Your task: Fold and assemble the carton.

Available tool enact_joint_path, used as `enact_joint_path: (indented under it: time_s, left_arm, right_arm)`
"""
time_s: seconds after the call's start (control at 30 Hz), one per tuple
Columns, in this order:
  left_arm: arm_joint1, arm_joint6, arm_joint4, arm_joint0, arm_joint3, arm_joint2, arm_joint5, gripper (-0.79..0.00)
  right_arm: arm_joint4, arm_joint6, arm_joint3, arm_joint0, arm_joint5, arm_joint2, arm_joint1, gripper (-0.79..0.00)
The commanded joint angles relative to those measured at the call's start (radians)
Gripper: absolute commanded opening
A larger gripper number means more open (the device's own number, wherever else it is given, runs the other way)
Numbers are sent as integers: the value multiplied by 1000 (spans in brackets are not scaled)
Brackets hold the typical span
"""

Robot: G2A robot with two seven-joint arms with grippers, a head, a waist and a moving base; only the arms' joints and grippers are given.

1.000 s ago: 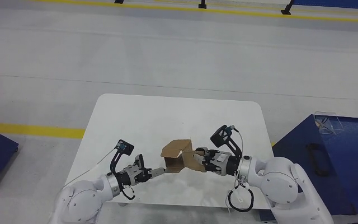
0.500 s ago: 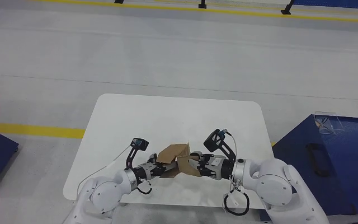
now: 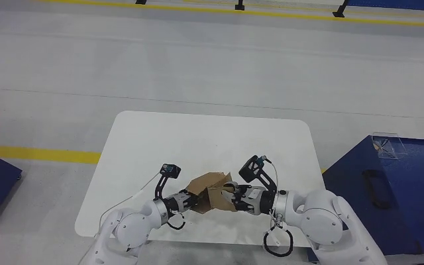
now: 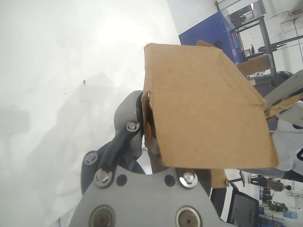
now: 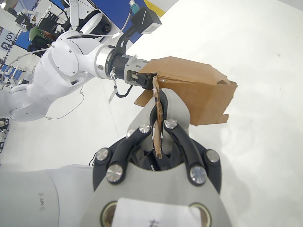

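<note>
Both arms have drawn inward since a second ago, bringing the left gripper up against the brown carton. It pinches a flap at one end, and the right gripper is clamped on a flap at the other. They hold the half-folded carton over the white table, near its front edge. Tabletop stretches wide beyond it, with grey floor around and a blue cabinet beside the right arm.
</note>
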State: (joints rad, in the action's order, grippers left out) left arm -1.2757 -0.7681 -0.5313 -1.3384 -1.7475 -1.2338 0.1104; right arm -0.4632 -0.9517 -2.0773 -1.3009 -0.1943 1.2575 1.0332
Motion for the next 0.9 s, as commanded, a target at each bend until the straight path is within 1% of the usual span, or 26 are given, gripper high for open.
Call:
enact_joint_path:
  time_s: [0.0,0.1,0.2,0.4,0.43,0.47,0.5,0.53,0.57,0.63,0.7,0.73,0.77,0.8,0.87]
  left_arm:
    - [2,-9,7,-1,0,-1,-4,-785]
    - [4,-14,36,-1,7,-4,-9,-785]
    - [4,-30,135,-1,9,-16,3,-785]
    - [4,-30,135,-1,9,-16,3,-785]
    - [3,-48,176,-10,22,-13,-26,-785]
    - [2,-77,246,-5,28,-22,-75,-785]
    - [1,-108,312,9,31,-34,-105,-785]
    - [1,-144,383,19,55,-45,-147,-785]
    - [-1,-165,468,36,87,-61,-232,-785]
    - [-7,-197,616,74,132,-71,-345,-785]
    - [-16,-235,794,109,201,-79,-477,-785]
    - [-20,-242,874,122,236,-83,-529,-785]
    - [-24,-250,948,137,273,-81,-596,-785]
    - [-25,-257,957,144,279,-74,-614,-785]
    - [-25,-257,957,144,279,-74,-614,-785]
  right_arm:
    - [-2,1,2,1,3,-3,0,0]
    - [6,10,5,0,3,1,-1,0]
    - [18,15,-1,-3,-16,10,-3,0]
    - [18,15,-1,-3,-16,10,-3,0]
    - [18,15,-1,-3,-16,10,-3,0]
    - [29,28,1,-7,-10,12,-2,0]
    - [57,53,1,-11,-1,25,-2,0]
    - [72,95,-4,-15,6,52,-2,0]
    - [83,142,-7,-28,22,80,-2,0]
    - [88,230,-26,-64,64,135,-2,0]
    - [97,309,-55,-111,107,174,-1,0]
    - [116,335,-69,-133,119,185,0,0]
    - [124,338,-72,-139,119,187,0,0]
    - [124,338,-72,-139,119,187,0,0]
    - [124,338,-72,-139,119,187,0,0]
